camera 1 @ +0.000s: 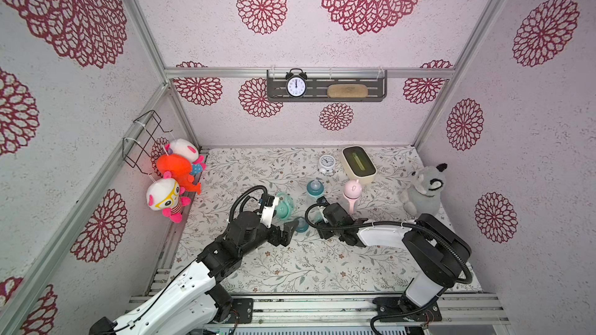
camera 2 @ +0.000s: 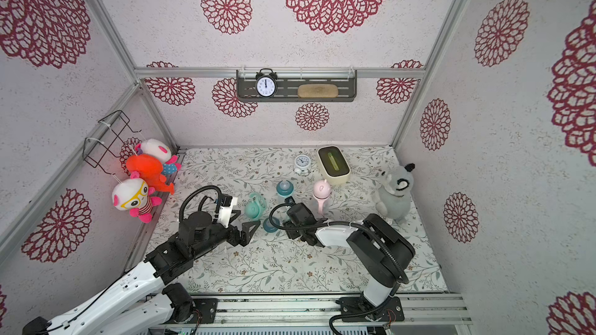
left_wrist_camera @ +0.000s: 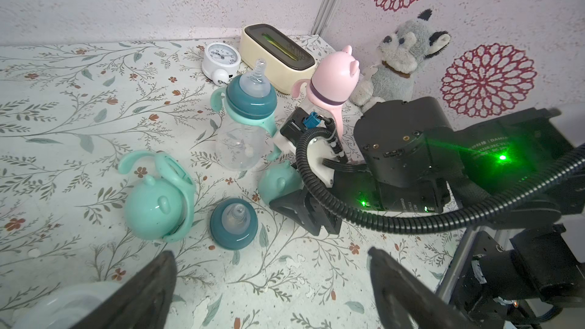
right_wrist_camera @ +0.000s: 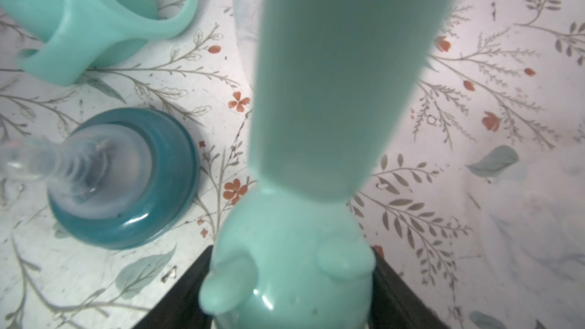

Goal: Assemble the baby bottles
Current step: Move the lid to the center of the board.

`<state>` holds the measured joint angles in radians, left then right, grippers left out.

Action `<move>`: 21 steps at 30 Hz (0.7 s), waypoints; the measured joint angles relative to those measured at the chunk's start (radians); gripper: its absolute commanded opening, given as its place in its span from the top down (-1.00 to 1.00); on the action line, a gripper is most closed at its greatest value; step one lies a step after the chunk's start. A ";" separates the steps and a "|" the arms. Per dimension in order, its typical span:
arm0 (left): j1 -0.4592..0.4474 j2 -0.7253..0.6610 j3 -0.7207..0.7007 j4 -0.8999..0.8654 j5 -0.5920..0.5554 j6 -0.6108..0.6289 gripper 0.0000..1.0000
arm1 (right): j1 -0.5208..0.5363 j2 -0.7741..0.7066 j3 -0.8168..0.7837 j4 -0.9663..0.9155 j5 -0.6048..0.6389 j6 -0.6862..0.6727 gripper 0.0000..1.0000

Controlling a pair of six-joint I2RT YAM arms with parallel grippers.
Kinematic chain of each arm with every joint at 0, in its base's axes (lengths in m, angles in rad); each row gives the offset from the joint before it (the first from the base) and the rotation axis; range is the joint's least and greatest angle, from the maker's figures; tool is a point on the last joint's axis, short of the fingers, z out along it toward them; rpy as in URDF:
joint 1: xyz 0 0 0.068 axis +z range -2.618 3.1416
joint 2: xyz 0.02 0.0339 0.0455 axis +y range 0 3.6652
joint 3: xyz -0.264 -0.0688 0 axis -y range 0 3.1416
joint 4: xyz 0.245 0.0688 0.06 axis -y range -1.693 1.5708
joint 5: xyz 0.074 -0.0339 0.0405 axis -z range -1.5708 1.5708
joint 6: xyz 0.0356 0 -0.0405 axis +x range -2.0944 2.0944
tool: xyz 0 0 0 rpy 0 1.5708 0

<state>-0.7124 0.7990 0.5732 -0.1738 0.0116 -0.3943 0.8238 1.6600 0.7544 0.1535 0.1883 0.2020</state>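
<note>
Of 3 bottles, 1 is looking finished: the pink bottle [left_wrist_camera: 332, 83] is standing capped in front of the white clock [left_wrist_camera: 220, 61], off to its right. The mint bottle [left_wrist_camera: 243, 121] is standing straight in front of the clock, wearing its ring, teal collar and nipple but lacking a cap.

The right claw [right_wrist_camera: 292, 257] is sitting narrow on a mint cap [right_wrist_camera: 285, 280], with its jaws against both sides, just past that bottle from the clock. I judge this cap is meant for it. I cannot tell whether the cap is resting on the surface [left_wrist_camera: 79, 106] or hanging clear of it.

The 3rd bottle is lying in pieces. A mint ring [left_wrist_camera: 182, 181] is wrapping a 2nd cap [left_wrist_camera: 152, 207] in front of the clock, to its left. A loose collar [left_wrist_camera: 234, 223] with its nipple is sitting farther from the clock, between ring and right claw. The left claw [left_wrist_camera: 272, 286] is hanging wide and empty, farthest from the clock, near that collar.

The 3rd clear body is not showing plainly. A pale blur [left_wrist_camera: 63, 302] is sitting cut off at the edge of the left wrist view, behind a finger, and may be it. In both top views the arms are covering the mint cap. In the right wrist view a big mint blur [right_wrist_camera: 342, 74] is filling the middle, too near to make out; it is likely a bottle handle.
</note>
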 measured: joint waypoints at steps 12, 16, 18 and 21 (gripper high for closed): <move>0.000 0.002 0.000 0.001 0.000 0.000 -0.95 | 0.098 -0.112 -0.077 -0.111 0.001 0.029 -0.43; 0.000 0.003 0.000 0.001 0.001 0.000 -0.95 | 0.114 -0.124 -0.084 -0.138 -0.003 0.054 -0.55; 0.000 0.004 0.000 0.001 0.001 0.000 -0.95 | 0.115 -0.129 -0.083 -0.159 -0.009 0.064 -0.63; 0.000 0.004 0.000 0.001 0.001 -0.002 -0.95 | 0.115 -0.129 -0.072 -0.202 -0.012 0.071 -0.70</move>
<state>-0.7124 0.8032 0.5732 -0.1726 0.0128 -0.3958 0.9386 1.5307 0.6827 -0.0483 0.1764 0.2726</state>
